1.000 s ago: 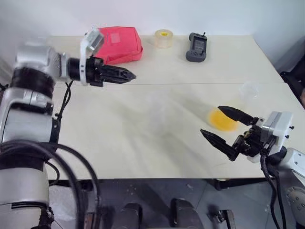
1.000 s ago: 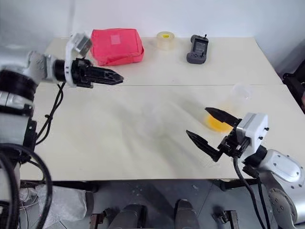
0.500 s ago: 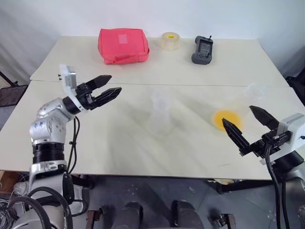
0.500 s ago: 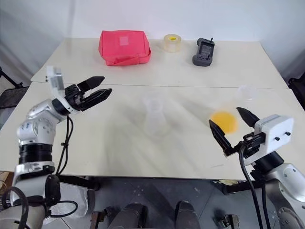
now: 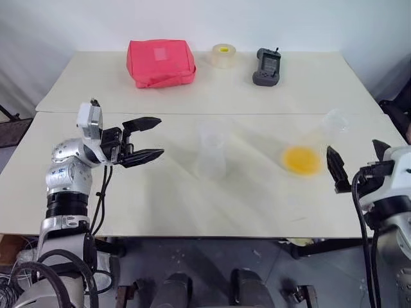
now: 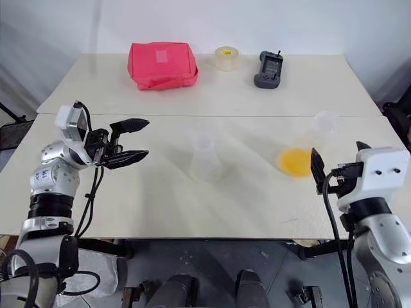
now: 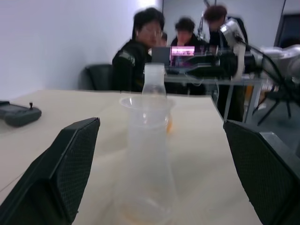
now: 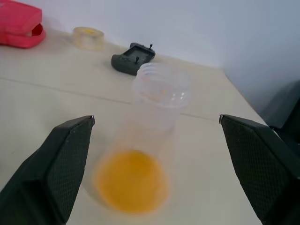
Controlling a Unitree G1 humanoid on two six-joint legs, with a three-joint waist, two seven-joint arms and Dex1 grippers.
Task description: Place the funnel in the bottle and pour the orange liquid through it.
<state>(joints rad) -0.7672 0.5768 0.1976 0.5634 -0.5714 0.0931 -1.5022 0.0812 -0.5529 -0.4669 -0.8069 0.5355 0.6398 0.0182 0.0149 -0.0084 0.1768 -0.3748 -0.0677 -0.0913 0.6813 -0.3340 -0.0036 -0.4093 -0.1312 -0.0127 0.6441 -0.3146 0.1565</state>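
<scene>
On the table [image 5: 160, 186], both arms sit differently than a second ago. The left gripper [image 5: 146, 138] was up near the red pouch [image 5: 160, 61] then; it has come down and back toward the table's left edge and rolled, so its two fingers now lie level side by side, pointing right toward the bottle [image 5: 211, 153]. The right gripper [image 5: 354, 160] has swung out to the right, off the near side of the wide flask [image 5: 308, 151], and now points forward beside the table's right edge. The camera has also shifted, so the whole scene sits differently in the picture; the things on the table have not moved.

Both grippers have their jaws spread wide with nothing between them.

The bottle stands upright at mid-table, clear, with the funnel [image 7: 146, 104] seated in its mouth, rim up; a faint orange tint shows at the bottle's foot in the left wrist view, too dim to judge. The wide flask stands well to the right of it, holding the orange liquid [image 5: 301, 160] as a shallow pool at its bottom. In the right wrist view that flask lies straight ahead between the open fingers.

At the far edge sit the pouch, a tape roll [image 5: 222, 54] and a dark handset [image 5: 266, 66]. People sit beyond the table in the left wrist view.
</scene>
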